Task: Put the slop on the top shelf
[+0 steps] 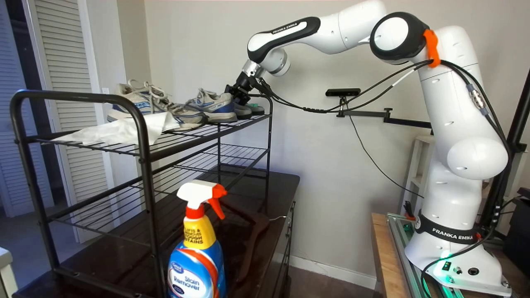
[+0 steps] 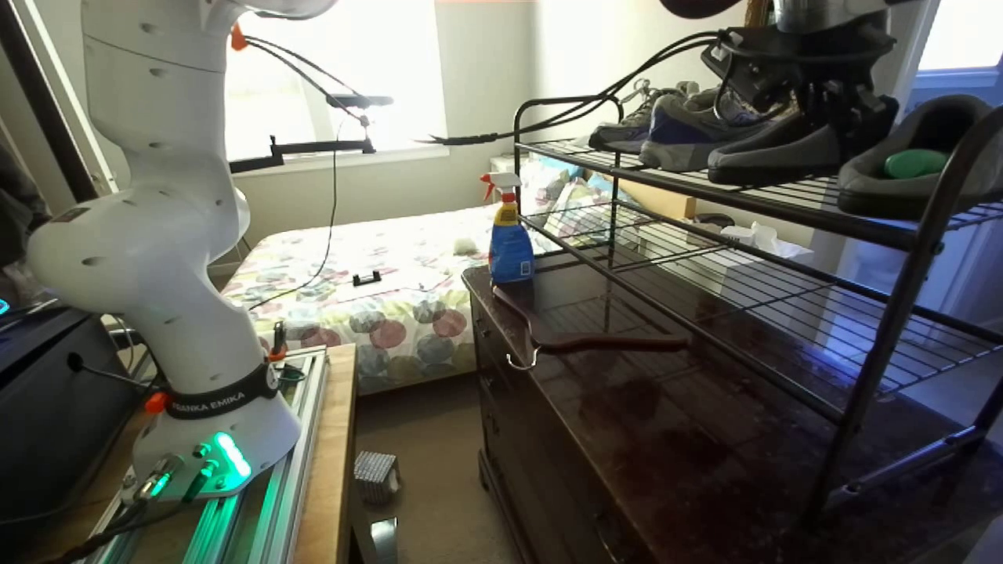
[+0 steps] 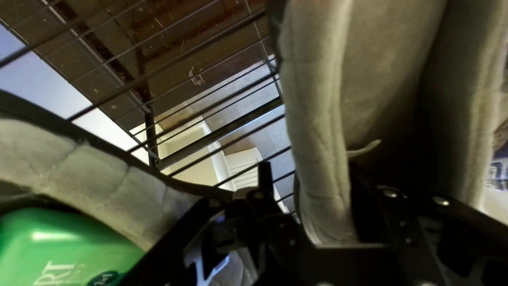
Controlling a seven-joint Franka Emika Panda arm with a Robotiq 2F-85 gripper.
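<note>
The slop is a dark grey slip-on shoe (image 1: 242,111) on the wire top shelf (image 1: 186,144) of the black rack, beside the sneakers. It also shows in an exterior view (image 2: 772,157). My gripper (image 1: 241,99) is low over its opening, pointing down, as also seen in an exterior view (image 2: 842,133). In the wrist view the gripper (image 3: 309,171) straddles one padded side wall of the slop (image 3: 317,119). One finger is outside with a gap to the wall. The dark other finger is inside the shoe, and its tip and any contact are hard to see.
A matching grey slip-on (image 2: 870,176) holding a green object (image 2: 915,164) stands beside the slop, near the rack's end rail (image 2: 940,196). Grey-and-white sneakers (image 1: 213,105) and white paper (image 1: 120,130) share the shelf. A spray bottle (image 1: 196,252) and a brown hanger (image 2: 611,343) are on the dresser (image 2: 595,407).
</note>
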